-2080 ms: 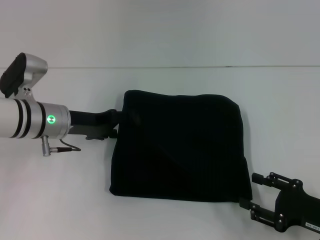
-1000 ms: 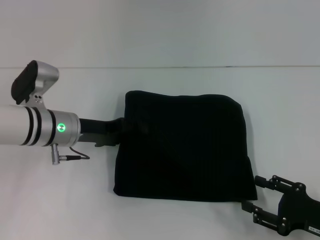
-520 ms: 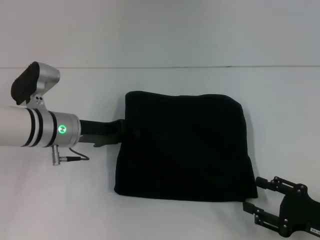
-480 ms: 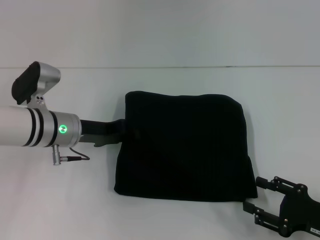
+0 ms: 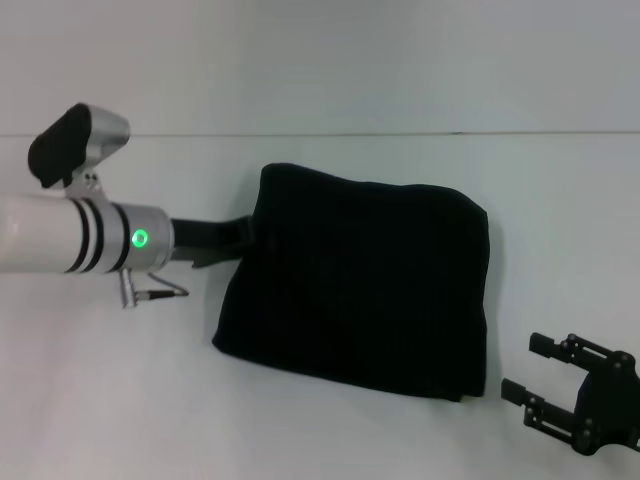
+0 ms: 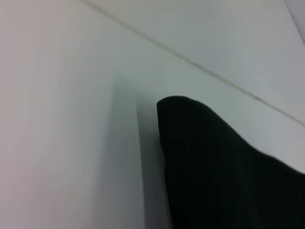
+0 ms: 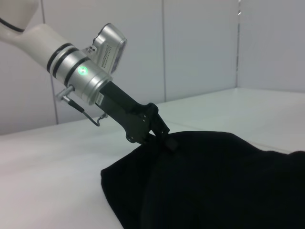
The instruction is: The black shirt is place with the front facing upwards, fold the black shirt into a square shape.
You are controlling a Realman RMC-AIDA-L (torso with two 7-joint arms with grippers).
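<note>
Black soft cloth shirt [image 5: 360,280], folded to a rough rectangle on the white table [image 5: 330,430]: judged light, limp and non-slip, best pinched at a corner or folded edge. Left gripper [image 7: 159,134] sits at its far left corner, grip indeterminate; right gripper [image 5: 535,370] hangs open and empty near the shirt's near right corner. No lettering or label legible.

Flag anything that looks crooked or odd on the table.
The folded black shirt lies askew, its edges slanted to the table's edge. The left gripper is at its left edge. The right gripper is open, clear of it.
</note>
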